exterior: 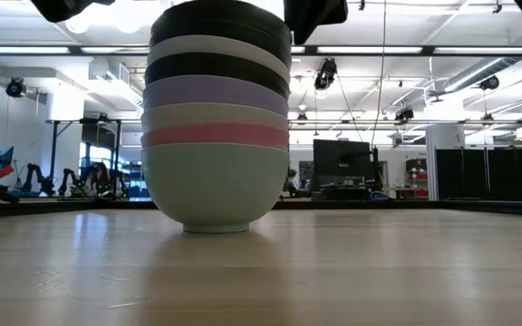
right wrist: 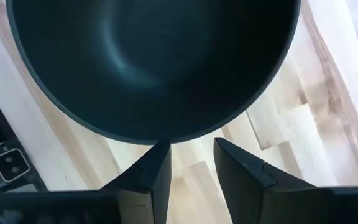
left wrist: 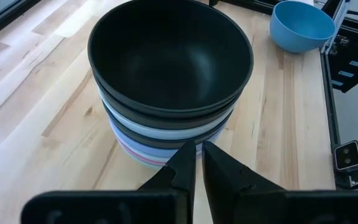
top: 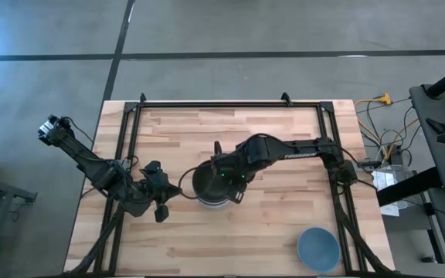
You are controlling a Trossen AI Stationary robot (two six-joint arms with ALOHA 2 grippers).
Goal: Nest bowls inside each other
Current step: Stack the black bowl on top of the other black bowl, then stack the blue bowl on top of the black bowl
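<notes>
Right end effector [top: 224, 185]: over the stack of bowls [top: 211, 188], fingers [right wrist: 151, 171] spread apart with a clear gap, nothing between them. In the right wrist view the fingertips sit just outside the rim of the top black bowl [right wrist: 154, 62], bare wood showing in the gap.

Left end effector [top: 161, 202]: just beside the stack on its left, high over the worktop [top: 269, 232]. Fingers [left wrist: 185, 165] pressed together, empty, tips pointing at the stack's lower bowls.

Stack of bowls: near the middle of the worktop, slightly toward the front edge. Low view, bottom to top: pale mint-green bowl [exterior: 214, 186] resting on the wood, then pink [exterior: 216, 136], cream [exterior: 216, 116], lavender [exterior: 216, 92], black [exterior: 216, 67], white [exterior: 217, 45], black on top [exterior: 220, 18]. Left wrist view shows two black rims at the top of the stack. All nested, upright.

Blue bowl [top: 317, 248]: alone, upright, near the front right corner of the worktop, well apart from the stack.
</notes>
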